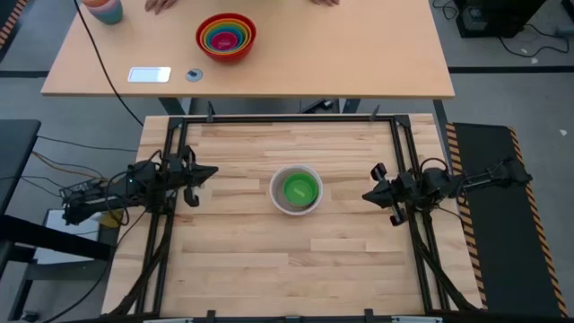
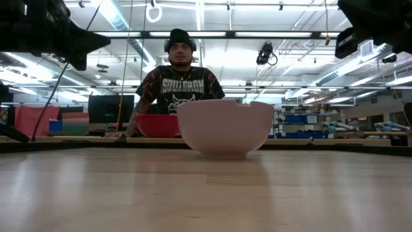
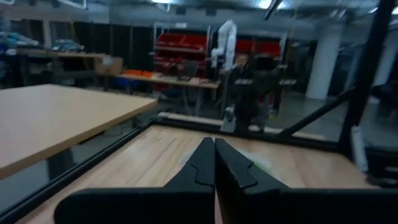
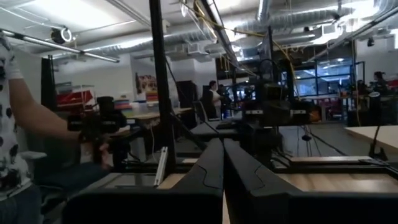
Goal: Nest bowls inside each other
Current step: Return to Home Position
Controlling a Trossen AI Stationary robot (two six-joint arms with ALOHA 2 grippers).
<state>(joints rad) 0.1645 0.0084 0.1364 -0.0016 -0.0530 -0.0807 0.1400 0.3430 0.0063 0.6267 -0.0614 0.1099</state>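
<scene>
A white bowl (image 1: 297,189) stands on its base in the middle of the wooden table, and a bright green bowl (image 1: 300,189) sits inside it. In the low view only the white bowl's outer wall (image 2: 225,127) shows. My left gripper (image 1: 213,172) hangs above the table's left side, shut, pointing toward the bowls and well clear of them. Its shut fingers show in the left wrist view (image 3: 214,163). My right gripper (image 1: 365,196) hangs above the right side, also shut and clear of the bowls, with nothing between its fingers (image 4: 224,167).
Beyond the far edge stands a second table (image 1: 359,63) with a rainbow-coloured stack of bowls (image 1: 226,37), a cup (image 1: 103,9), a phone (image 1: 149,74) and a person's hands. That person (image 2: 179,71) sits behind it. A black frame (image 1: 287,117) rims the work table.
</scene>
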